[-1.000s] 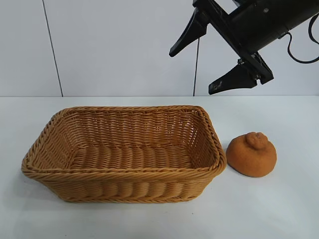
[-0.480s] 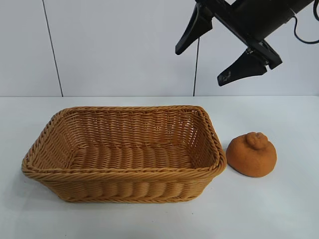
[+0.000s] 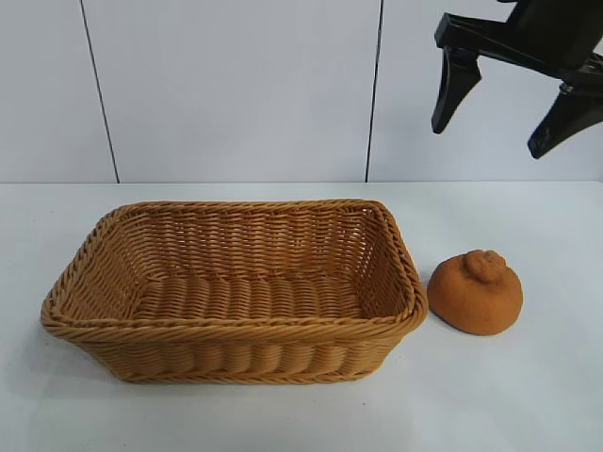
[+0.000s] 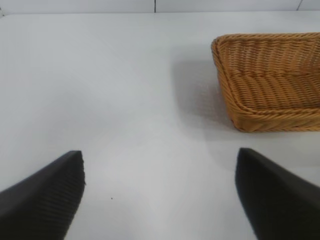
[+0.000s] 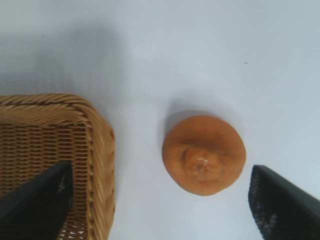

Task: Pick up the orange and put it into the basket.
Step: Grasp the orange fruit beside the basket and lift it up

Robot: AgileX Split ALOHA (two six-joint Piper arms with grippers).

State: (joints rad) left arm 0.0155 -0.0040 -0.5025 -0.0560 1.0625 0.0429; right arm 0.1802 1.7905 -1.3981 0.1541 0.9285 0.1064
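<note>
The orange [image 3: 476,292] sits on the white table just right of the basket [image 3: 231,325], knobbly lump up. It also shows in the right wrist view [image 5: 204,154], beside the basket's corner [image 5: 97,150]. My right gripper [image 3: 490,137] hangs open and empty high above the orange, at the upper right; in its wrist view [image 5: 160,172] the orange lies between its spread fingers. My left gripper [image 4: 160,160] is open and empty over bare table, off to one side of the basket [image 4: 235,95]. It does not show in the exterior view.
The white table [image 3: 528,395] runs back to a pale panelled wall [image 3: 236,85]. The basket holds nothing.
My right gripper has swung to the right, from above the basket's right end to above the orange, and turned its fingers downward. The orange and basket have not moved.
</note>
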